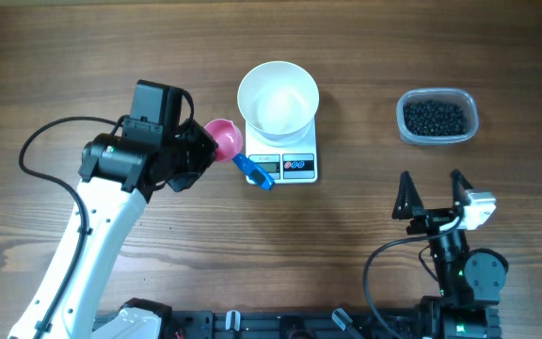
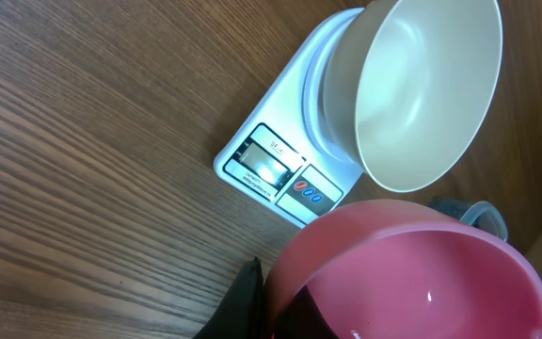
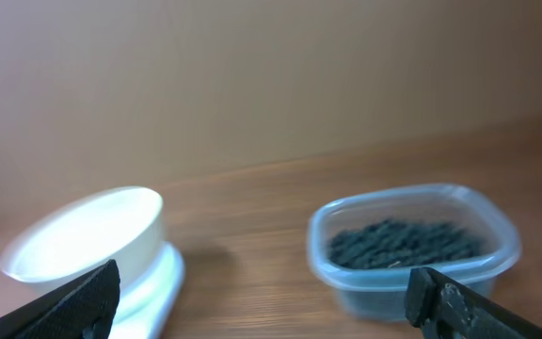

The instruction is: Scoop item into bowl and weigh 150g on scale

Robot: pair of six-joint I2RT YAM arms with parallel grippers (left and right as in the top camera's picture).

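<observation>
My left tool [image 1: 202,147] is pressed together on a pink scoop [image 1: 224,137], which is just left of the bowl [image 1: 278,99]; its cup looks empty. The white bowl sits on the back of the scale [image 1: 290,167] near the middle of the table [image 1: 64,56] and is empty too. I cannot read the scale's display. A blue piece [image 1: 252,171] lies at the scale's front left corner; I cannot tell whether it is joined to the scoop. My right tool [image 1: 431,184] is spread wide with nothing between its fingers, at the near right of the table. The black beads [image 1: 434,118] lie in 1 clear tub [image 1: 438,92], well to the right of the scale and beyond the right tool.
</observation>
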